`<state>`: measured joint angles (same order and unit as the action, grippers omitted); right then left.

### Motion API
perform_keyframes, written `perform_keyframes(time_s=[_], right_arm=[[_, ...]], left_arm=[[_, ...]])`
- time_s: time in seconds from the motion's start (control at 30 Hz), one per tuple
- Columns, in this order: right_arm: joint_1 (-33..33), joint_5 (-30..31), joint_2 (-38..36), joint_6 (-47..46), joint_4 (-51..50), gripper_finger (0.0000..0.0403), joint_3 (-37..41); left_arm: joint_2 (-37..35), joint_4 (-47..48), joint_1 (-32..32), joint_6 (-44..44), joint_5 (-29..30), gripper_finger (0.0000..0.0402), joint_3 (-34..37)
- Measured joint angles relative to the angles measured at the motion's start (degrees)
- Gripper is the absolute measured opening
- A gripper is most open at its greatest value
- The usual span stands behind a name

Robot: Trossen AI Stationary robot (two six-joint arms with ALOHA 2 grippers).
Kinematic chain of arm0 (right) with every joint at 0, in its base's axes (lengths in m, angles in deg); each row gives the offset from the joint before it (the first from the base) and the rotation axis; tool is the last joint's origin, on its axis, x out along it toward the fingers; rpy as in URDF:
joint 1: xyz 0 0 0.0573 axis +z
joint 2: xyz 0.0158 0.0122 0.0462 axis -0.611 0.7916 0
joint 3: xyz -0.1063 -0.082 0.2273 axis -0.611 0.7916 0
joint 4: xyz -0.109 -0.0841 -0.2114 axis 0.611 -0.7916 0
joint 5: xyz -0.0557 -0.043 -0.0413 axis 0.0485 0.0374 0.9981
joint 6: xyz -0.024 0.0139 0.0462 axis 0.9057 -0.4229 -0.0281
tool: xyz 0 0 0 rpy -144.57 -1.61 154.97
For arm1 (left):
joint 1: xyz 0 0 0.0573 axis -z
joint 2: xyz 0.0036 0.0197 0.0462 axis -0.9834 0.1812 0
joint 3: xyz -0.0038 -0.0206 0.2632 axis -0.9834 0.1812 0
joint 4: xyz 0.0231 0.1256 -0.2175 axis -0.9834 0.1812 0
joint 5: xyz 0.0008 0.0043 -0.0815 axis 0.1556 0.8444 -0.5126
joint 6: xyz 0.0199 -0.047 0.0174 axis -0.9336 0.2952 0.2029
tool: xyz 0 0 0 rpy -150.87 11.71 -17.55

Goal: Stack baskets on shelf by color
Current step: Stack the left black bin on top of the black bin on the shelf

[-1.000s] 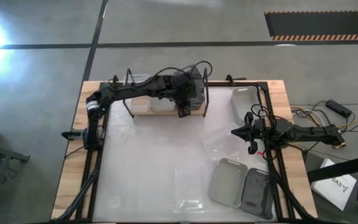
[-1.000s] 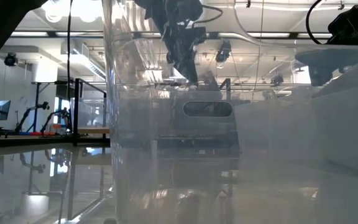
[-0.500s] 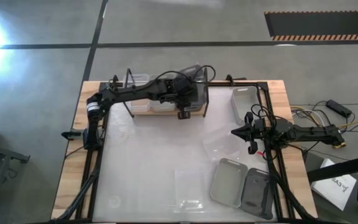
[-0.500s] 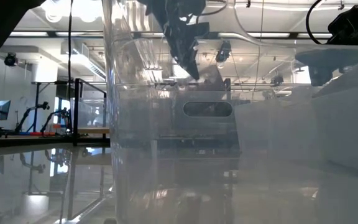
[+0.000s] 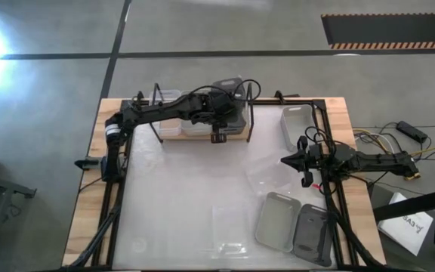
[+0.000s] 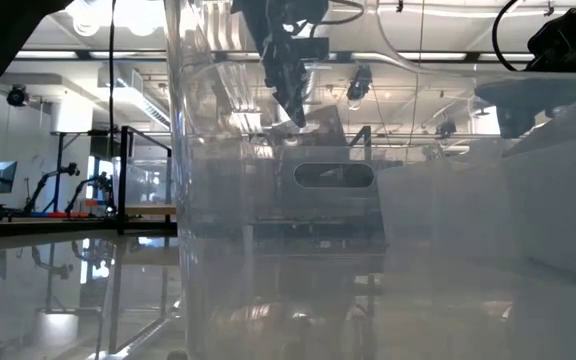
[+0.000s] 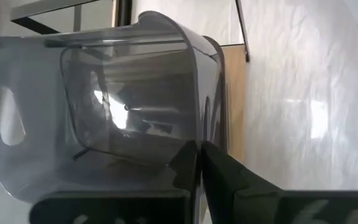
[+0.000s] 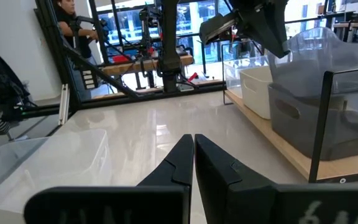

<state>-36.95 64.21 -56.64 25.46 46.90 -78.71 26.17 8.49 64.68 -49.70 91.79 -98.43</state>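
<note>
- Baskets come first: the dark grey basket [image 5: 230, 106] sits at the right end of the shelf [image 5: 174, 130], at the far side of the table, and it looks like it sits on another dark one.
- The left gripper [image 5: 218, 134] hangs just at the near edge of that basket, its fingers [image 7: 188, 163] closed on the thin rim.
- In the left wrist view the dark basket [image 7: 135, 99] is right in front of the fingers — it looks empty inside.
- The right gripper [image 5: 306, 178] waits at the right side of the table, its fingers together too, holding nothing.
- My guess: the dark basket is still tilted, and the next move is to go on settling it.
- Waiting at the near right are a light grey basket [image 5: 278, 220] and a dark one [image 5: 313, 234], both open side up.
- A clear basket [image 5: 229, 227] lies near the middle, and a white basket [image 5: 296, 125] stands at the far right — it looks empty.
</note>
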Motion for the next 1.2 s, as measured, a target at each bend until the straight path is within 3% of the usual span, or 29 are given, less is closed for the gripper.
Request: perform_keyframes(time_s=[0.8,1.2], right_arm=[[0.01,0.0,0.0,0.0,0.0,0.0009,0.0],[0.0,0.0,0.0,0.0,0.0,0.0009,0.02]], left_arm=[[1.02,0.14,0.68,1.17,4.35,0.0005,-0.16],[0.38,0.19,0.66,1.78,4.83,0.0136,-0.86]])
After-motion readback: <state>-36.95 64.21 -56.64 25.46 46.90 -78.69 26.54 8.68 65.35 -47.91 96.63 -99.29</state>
